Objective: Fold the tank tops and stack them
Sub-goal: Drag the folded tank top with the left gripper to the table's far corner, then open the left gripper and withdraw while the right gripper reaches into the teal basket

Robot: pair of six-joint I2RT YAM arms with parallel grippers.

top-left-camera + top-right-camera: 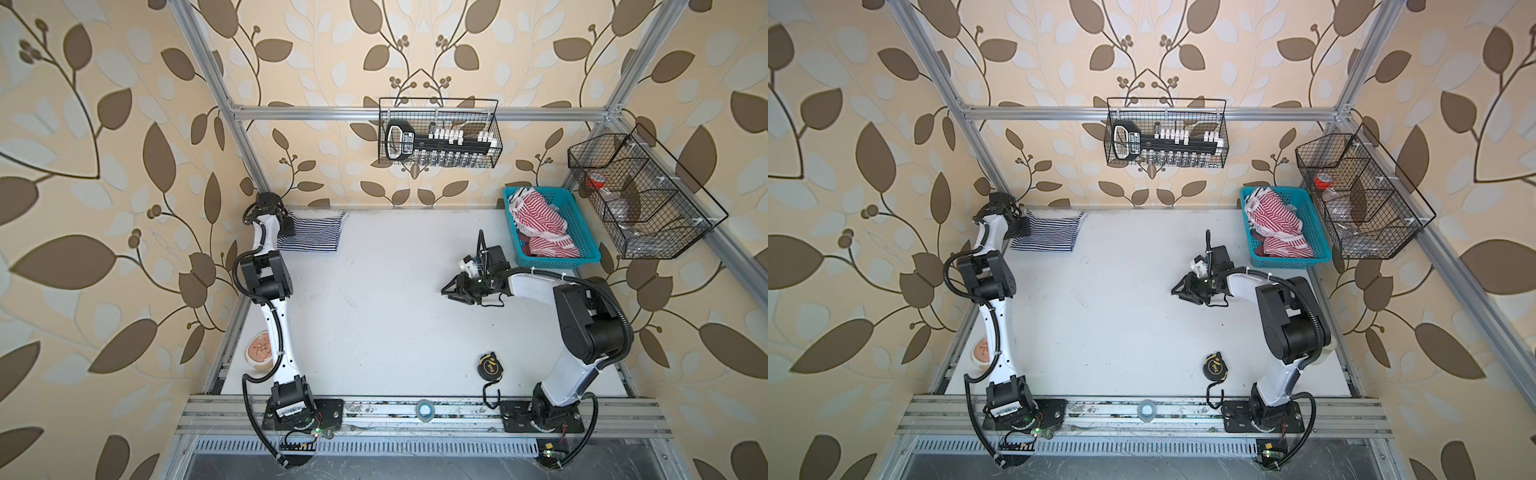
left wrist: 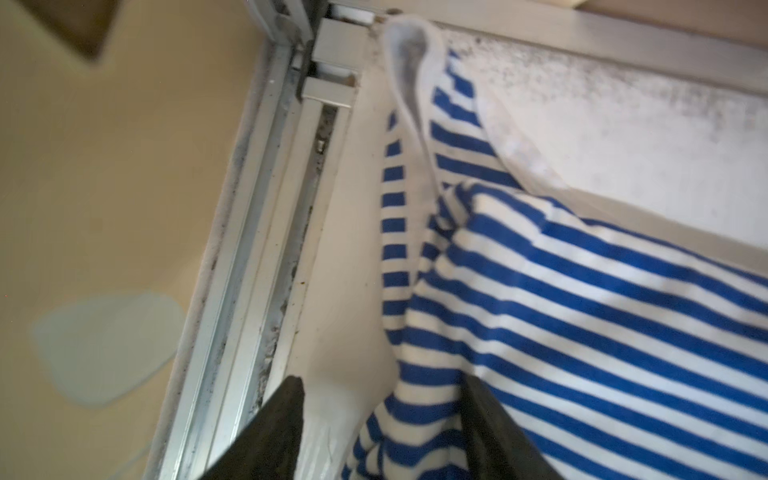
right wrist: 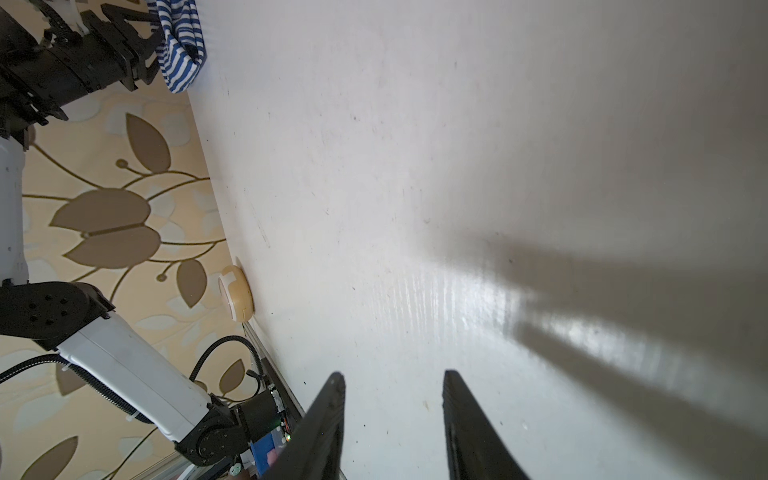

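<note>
The navy-and-white tank top [image 1: 316,232] [image 1: 1050,235] lies folded in the table's far-left corner. My left gripper [image 1: 289,226] [image 1: 1021,226] is at its left edge. In the left wrist view the left gripper [image 2: 382,380] is open, and a bunched fold of the striped cloth [image 2: 582,311] lies loose between the fingers, against one of them. The red-and-white tank top [image 1: 540,224] [image 1: 1275,220] sits crumpled in a blue basket [image 1: 557,261] [image 1: 1287,259] at the back right. My right gripper [image 1: 446,291] [image 1: 1177,291] [image 3: 395,375] hovers open over bare table right of centre, holding nothing.
A black tape measure [image 1: 490,365] lies near the front right. A tan bowl [image 1: 259,351] sits at the left edge beside the left arm. A tape roll [image 1: 424,409] rests on the front rail. Wire baskets [image 1: 438,133] [image 1: 640,195] hang on the back and right frame.
</note>
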